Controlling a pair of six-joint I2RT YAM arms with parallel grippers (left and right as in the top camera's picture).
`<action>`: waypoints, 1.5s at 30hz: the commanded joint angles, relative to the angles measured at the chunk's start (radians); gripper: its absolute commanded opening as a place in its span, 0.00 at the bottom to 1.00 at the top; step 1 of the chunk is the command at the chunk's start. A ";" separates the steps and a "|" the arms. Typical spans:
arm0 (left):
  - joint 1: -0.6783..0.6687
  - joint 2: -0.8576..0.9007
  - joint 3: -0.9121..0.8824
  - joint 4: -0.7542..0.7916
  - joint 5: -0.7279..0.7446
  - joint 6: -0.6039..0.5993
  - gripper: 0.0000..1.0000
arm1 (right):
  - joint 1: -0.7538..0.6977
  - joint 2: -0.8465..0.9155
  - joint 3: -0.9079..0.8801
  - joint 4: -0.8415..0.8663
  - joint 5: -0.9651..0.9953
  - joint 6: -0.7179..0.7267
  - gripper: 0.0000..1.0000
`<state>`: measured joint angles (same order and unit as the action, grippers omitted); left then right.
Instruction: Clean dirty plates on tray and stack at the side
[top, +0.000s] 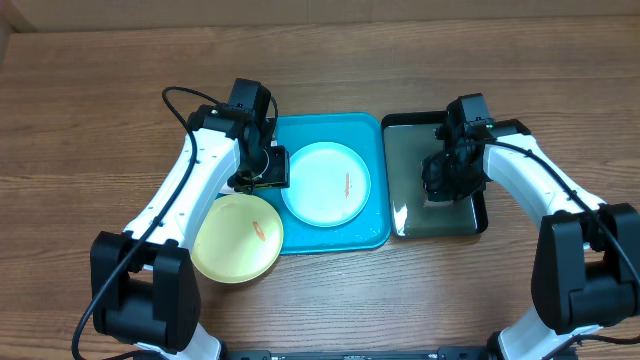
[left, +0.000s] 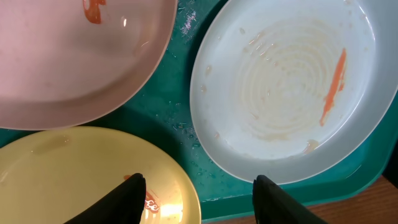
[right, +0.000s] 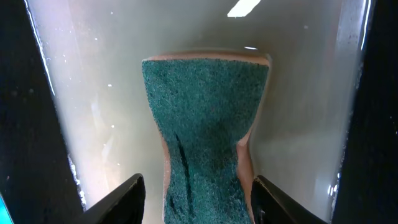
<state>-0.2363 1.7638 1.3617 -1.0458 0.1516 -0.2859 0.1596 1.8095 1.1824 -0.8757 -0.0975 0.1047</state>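
Over the desk (top: 90, 70), seen from above, the teal tray (top: 372, 128) lies in the middle. The pale cyan plate (top: 325, 183) rests flat on it, with an orange smear (top: 347, 185) right of its centre. The yellow-green plate (top: 238, 237) sits at the tray's near left corner, partly over the rim and partly above the desk. The left claw (top: 262, 170) hangs over the tray's left side, just beside the cyan plate, and the arm hides what lies beneath it. To the right stands the black tray (top: 405, 140), with the right claw (top: 447, 180) low over it.

From the left wrist, all three plates show. The white plate (left: 68, 56) is far left and carries an orange mark, the yellow-green one is near left, and the cyan one is on the right. Wet teal shows between them. The left claw's fingers (left: 134, 199) stand apart with nothing between them, so it is open and empty.

From the right wrist, a green sponge (right: 205, 112) lies in murky water (right: 93, 93) inside the black tray. The right claw's fingers (right: 273, 199) flank the sponge's near end, close on both sides. I cannot tell whether they actually pinch it.

The step in hand looks like fetching the wet sponge. It would go best with a firm hold across the sponge's narrow waist and a moment to let it drip over the black tray. The sponge should then be brought soft-face down onto the cyan plate and wiped along the smear. The left claw is well placed to pin that plate's rim so it does not skate on the wet tray.
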 joint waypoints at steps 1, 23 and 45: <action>-0.008 0.003 -0.008 0.003 -0.011 -0.010 0.56 | 0.004 -0.001 -0.005 0.005 0.000 -0.001 0.55; -0.062 0.003 -0.176 0.240 -0.103 -0.138 0.40 | 0.004 -0.001 -0.005 0.004 0.000 -0.001 0.54; -0.062 0.011 -0.313 0.449 -0.108 -0.138 0.19 | 0.004 -0.001 -0.005 0.007 0.000 -0.001 0.54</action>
<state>-0.2951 1.7638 1.0634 -0.6056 0.0620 -0.4206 0.1596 1.8095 1.1824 -0.8745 -0.0975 0.1043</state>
